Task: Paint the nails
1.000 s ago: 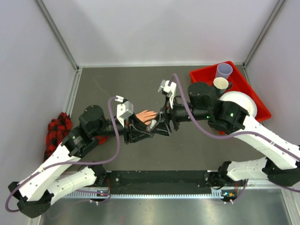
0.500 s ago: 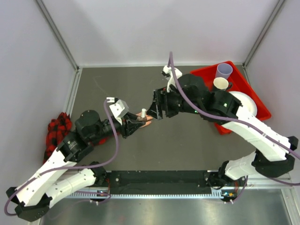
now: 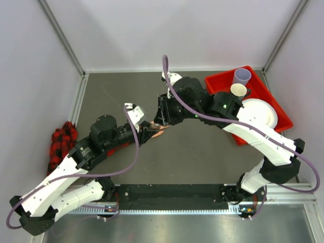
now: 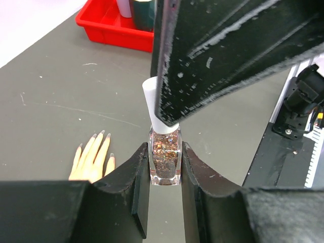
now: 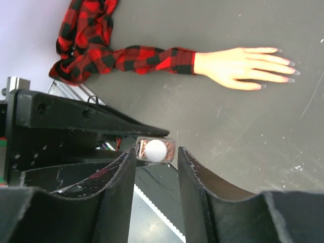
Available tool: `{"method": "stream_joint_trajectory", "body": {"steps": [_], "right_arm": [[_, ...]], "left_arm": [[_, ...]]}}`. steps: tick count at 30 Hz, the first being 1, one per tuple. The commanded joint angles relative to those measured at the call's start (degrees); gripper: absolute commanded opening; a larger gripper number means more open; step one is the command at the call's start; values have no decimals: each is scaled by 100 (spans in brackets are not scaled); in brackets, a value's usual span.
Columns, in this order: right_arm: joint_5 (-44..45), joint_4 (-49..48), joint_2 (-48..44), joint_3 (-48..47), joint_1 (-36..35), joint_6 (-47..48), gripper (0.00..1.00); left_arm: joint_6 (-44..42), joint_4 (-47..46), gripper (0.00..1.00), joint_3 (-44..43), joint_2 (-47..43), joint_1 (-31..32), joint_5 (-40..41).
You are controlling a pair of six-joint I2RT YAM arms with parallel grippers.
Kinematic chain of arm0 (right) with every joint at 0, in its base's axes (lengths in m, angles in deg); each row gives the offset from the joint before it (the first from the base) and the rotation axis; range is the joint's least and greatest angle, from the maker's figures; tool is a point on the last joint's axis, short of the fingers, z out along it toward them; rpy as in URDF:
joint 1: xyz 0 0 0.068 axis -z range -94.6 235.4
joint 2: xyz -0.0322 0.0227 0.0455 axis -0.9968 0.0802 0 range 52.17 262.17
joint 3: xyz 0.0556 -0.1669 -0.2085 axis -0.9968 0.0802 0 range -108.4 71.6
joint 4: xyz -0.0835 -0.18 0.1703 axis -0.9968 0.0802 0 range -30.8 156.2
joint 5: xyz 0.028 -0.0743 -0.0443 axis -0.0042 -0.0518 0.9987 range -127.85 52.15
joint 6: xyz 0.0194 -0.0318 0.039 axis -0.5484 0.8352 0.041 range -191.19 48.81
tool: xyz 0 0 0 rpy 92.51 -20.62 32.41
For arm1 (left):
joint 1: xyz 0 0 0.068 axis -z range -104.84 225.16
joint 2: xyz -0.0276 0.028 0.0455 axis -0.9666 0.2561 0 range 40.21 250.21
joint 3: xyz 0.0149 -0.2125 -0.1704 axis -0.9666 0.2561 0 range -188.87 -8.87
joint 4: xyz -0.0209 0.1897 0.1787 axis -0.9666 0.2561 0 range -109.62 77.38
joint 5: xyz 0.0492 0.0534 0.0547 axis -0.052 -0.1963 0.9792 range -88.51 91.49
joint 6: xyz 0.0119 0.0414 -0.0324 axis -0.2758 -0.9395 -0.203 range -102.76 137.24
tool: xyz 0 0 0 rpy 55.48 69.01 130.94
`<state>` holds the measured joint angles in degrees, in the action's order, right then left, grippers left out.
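Evidently the cap has to come off first. The left gripper (image 4: 164, 156) is clamped on the flat glass sides of the small polish bottle (image 4: 165, 169) and holds it upright. The right gripper (image 5: 156, 152) reaches the bottle at a strong tilt, its jaws narrowly parted either side of the white cap (image 5: 155, 150). A sliver of gap shows on each side, so nothing is gripped there yet. To do this well, I would want those jaws to reach well down the cap, close squarely, and twist about the bottle's own upright line while the left holds firm, then draw straight up without tilt so nothing drips. The nails (image 5: 291, 63) sit at the fingertips of the mannequin hand (image 5: 233, 65), which lies flat on the table (image 5: 243, 147) just beside the bottle and lower than it. They are too small for me to tell whether any carries polish. Room is tight right at the bottle, where both grippers crowd together, so a sideways swing risks a knock. Beyond the bottle the table lies open toward the back wall (image 3: 177, 35). The red tray (image 4: 101, 28) stands well apart from the bottle on the right arm's side, and the plaid sleeve (image 5: 142, 58) trails away from it on the left arm's side, toward the table's edge.
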<state>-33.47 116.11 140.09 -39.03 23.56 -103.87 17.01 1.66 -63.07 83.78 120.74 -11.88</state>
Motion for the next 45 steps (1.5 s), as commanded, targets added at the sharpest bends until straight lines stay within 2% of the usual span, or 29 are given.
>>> {"method": "stream_joint_trajectory", "body": {"steps": [1,5,9,33,45], "right_arm": [[-200,-56,-117,-47,-56,87,39],[-394,-144,-135,50,-56,201,43],[-412,-136,-135,59,-56,245,40],[-465,-329,-355,305,85,263,38],[-482,-390,-319,349,146,254,31]], "left_arm": [[-144,-229,0,-188,99,12,45],[-144,-273,0,-206,134,12,-26],[-109,-291,0,-188,73,21,-70],[-56,-273,0,-144,-33,12,-325],[-65,-265,0,-126,-59,12,-404]]}}
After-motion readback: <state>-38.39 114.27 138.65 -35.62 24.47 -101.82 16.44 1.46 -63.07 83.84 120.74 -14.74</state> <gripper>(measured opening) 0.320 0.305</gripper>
